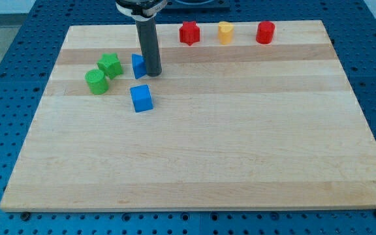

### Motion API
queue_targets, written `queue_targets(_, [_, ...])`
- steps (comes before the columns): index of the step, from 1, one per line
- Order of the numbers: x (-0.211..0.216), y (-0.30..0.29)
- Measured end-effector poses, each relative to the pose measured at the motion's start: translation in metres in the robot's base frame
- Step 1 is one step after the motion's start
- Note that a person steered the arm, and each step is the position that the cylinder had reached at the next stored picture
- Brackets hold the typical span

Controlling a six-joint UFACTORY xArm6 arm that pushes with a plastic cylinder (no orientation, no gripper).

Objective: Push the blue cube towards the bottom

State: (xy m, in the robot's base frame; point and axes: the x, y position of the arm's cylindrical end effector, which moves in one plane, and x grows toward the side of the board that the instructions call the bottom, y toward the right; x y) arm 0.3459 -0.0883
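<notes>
A blue cube [141, 98] lies on the wooden board [201, 156], left of centre. A second blue block [138, 66], partly hidden by my rod, lies just above it. My tip [153, 74] rests on the board right beside that second blue block's right side, up and a little right of the blue cube, with a small gap to the cube.
A green star-like block [110, 64] and a green round block [96, 81] lie to the left of the blue blocks. Along the view's top edge stand a red star-like block [188, 33], a yellow block [224, 32] and a red block [265, 32].
</notes>
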Motion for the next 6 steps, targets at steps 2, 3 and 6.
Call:
queue_targets(2, [0.043, -0.002])
queue_targets(3, [0.084, -0.005])
queue_targets(6, [0.071, -0.183])
